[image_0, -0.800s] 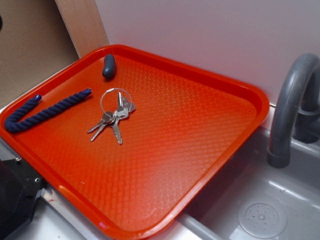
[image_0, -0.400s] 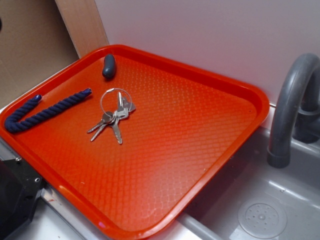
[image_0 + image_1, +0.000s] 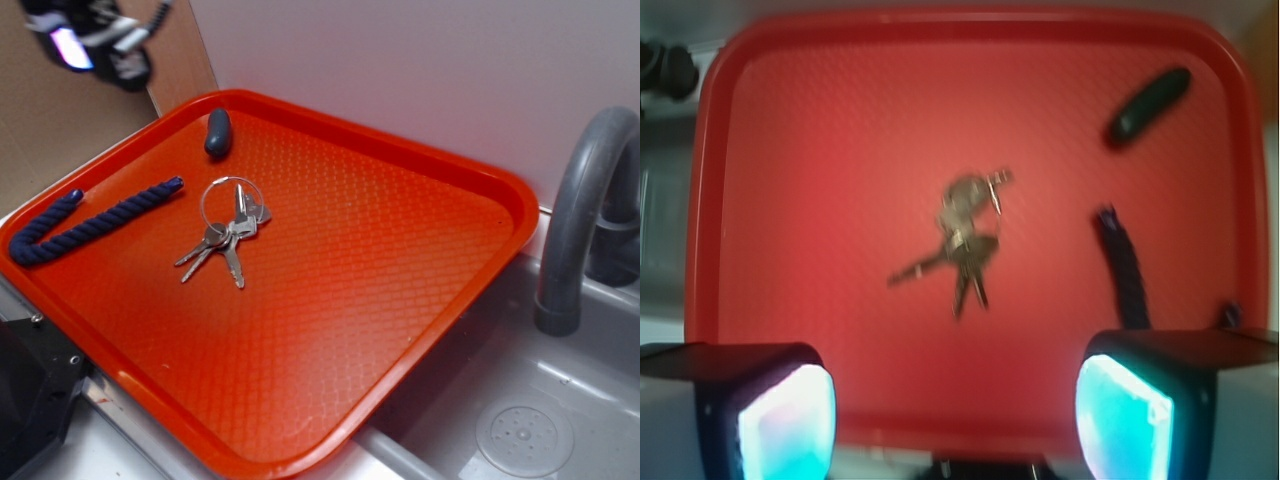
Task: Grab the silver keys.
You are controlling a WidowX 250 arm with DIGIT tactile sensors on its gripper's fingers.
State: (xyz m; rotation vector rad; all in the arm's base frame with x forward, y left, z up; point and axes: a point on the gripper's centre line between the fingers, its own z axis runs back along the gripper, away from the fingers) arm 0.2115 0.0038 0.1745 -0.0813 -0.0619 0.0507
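Note:
The silver keys (image 3: 228, 235) lie on their wire ring in the left middle of the orange tray (image 3: 420, 260); in the wrist view the keys (image 3: 962, 240) show blurred near the middle of the tray (image 3: 820, 150). My gripper (image 3: 95, 40) is a blurred shape high at the top left, well above and left of the keys. In the wrist view my gripper (image 3: 955, 415) is open and empty, its two pads (image 3: 790, 420) wide apart over the tray's near edge.
A dark blue twisted rope (image 3: 90, 225) lies at the tray's left; a small dark grey oval object (image 3: 218, 132) lies near the tray's far corner. A grey tap (image 3: 590, 210) and sink (image 3: 530, 430) stand right. A white wall runs behind.
My gripper has come into the exterior view at the top left; it was out of view before. The keys, rope and oval object have not moved.

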